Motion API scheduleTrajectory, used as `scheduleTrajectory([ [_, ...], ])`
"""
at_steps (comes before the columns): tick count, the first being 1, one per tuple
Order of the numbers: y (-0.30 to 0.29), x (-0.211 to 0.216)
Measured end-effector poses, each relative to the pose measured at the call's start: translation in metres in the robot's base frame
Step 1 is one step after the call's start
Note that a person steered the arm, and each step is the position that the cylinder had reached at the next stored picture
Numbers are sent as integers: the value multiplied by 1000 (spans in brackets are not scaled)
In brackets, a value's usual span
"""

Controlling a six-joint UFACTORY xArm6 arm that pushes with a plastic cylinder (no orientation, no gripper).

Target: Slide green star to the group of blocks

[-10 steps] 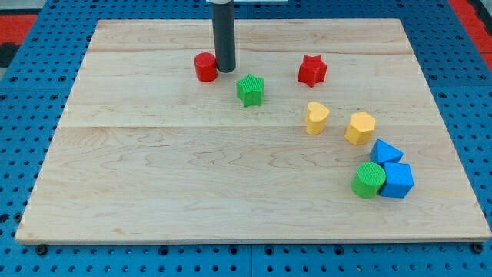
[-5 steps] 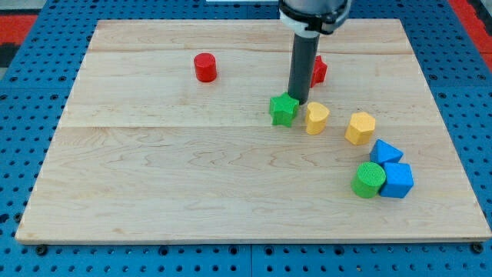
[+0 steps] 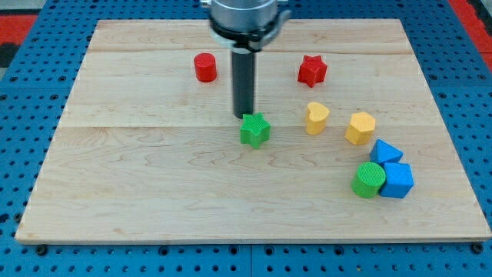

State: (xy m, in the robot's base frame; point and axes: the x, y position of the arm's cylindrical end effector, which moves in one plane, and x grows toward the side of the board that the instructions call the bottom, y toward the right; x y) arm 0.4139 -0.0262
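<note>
The green star [image 3: 254, 129] lies near the board's middle. My tip [image 3: 244, 116] stands just above it in the view, at its upper left edge, touching or nearly touching. The group sits at the view's lower right: a green cylinder [image 3: 368, 180], a blue cube [image 3: 397, 180] and a blue triangle [image 3: 384, 151], close together. The star is well to the left of that group.
A yellow heart [image 3: 316, 118] and a yellow hexagon [image 3: 360, 128] lie between the star and the group. A red cylinder [image 3: 204, 68] and a red star [image 3: 311, 71] lie near the top. The wooden board [image 3: 154, 192] rests on a blue pegboard.
The green star first moved right and down toward the yellow heart, then shifted back left and slightly down. My tip swung right, then returned left to stand above the star.
</note>
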Motion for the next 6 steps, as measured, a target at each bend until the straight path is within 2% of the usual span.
scheduleTrajectory([
  [1,-32,-1],
  [3,-26,27],
  [6,49,31],
])
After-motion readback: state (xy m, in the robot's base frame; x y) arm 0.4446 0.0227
